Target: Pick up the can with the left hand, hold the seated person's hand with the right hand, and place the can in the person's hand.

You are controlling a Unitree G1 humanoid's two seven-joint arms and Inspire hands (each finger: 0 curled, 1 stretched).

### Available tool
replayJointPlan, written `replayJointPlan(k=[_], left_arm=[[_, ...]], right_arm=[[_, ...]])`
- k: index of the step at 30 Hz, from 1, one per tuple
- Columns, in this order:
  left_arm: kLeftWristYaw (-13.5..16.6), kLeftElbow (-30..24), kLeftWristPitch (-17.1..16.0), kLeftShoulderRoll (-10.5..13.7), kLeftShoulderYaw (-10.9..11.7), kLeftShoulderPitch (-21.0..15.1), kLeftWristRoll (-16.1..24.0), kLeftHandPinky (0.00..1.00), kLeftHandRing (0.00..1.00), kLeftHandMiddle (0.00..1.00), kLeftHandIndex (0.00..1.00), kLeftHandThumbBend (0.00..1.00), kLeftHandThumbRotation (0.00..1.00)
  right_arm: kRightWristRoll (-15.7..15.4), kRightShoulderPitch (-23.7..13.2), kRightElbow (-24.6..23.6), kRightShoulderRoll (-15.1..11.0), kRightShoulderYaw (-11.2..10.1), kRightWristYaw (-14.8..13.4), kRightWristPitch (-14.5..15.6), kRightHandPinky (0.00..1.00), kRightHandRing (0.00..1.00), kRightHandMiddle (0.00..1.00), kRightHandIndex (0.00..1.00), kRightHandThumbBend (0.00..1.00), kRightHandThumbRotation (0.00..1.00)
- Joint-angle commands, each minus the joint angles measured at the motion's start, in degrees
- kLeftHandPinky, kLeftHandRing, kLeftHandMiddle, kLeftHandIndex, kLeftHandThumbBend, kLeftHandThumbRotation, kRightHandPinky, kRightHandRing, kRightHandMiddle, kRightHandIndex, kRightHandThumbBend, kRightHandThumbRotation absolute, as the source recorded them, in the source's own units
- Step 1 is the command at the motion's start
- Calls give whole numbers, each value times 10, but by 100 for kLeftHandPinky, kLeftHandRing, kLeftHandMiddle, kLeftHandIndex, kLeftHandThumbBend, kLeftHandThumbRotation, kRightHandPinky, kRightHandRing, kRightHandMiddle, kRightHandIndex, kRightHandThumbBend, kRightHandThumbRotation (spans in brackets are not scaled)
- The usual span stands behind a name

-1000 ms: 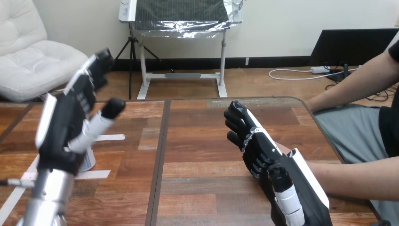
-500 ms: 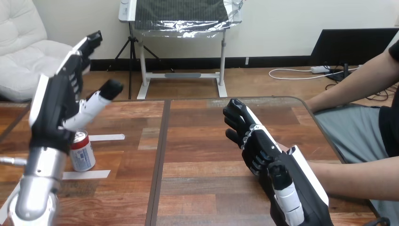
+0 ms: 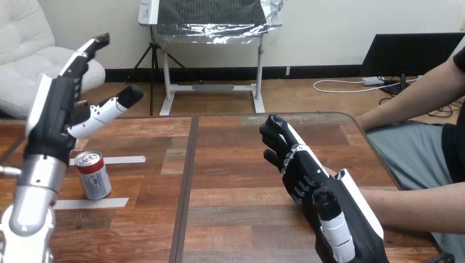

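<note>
A red and white can (image 3: pixel 93 174) stands upright on the wooden table (image 3: pixel 230 213) at the left, between two strips of white tape. My left hand (image 3: pixel 52 120) is raised above and behind the can, apart from it, open, with its fingers straight and its thumb pointing right. Lower on the right, my right hand (image 3: pixel 307 175) is open, palm facing left, fingers relaxed and pointing away from me. The person's forearm (image 3: pixel 417 205) reaches in from the right behind this hand. Just a sliver of the person's hand (image 3: pixel 330 173) shows past its back; I see no fingers curled round it.
Two white tape strips (image 3: pixel 123 160) lie on the table by the can. A dark seam (image 3: pixel 186 181) runs down the table between the can and my right hand. The person's other arm (image 3: pixel 406 104) is off the table's far right corner.
My left hand has swung left, uncovering the can, which stands where it was. The right hand and the person's forearm have stayed in place.
</note>
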Motion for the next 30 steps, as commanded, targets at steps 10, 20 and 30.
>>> replayJointPlan(k=[10, 20, 30], left_arm=[[43, 131, 4, 66, -26, -118, 59, 86, 93, 94, 91, 89, 56], [64, 212, 22, 91, -50, -167, 92, 84, 93, 95, 92, 86, 52], [86, 279, 37, 106, -74, -209, 117, 86, 93, 95, 92, 81, 47]], right_arm=[[18, -26, -15, -2, -5, -4, 0, 100, 100, 97, 98, 79, 100], [19, -27, -14, -4, -7, -2, -6, 100, 100, 97, 98, 79, 100], [24, -29, -17, -6, -9, 0, -2, 100, 100, 97, 98, 78, 100]])
